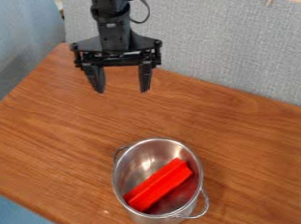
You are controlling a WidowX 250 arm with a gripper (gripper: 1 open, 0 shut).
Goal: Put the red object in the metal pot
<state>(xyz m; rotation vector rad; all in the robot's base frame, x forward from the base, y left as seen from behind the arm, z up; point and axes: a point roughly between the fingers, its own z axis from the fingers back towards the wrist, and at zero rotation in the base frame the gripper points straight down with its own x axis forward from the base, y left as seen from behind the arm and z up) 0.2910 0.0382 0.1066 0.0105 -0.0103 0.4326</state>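
Red block (162,187) lies inside the metal pot (160,182), slanted, one end up against the right inner wall, other end down at the left. Pot sits near the front edge of the wooden bench (60,123). Claw (121,83) hangs above the back of the bench, well apart from the pot, pointing down, fingers spread wide, holding nothing. Grey partition (226,37) behind.
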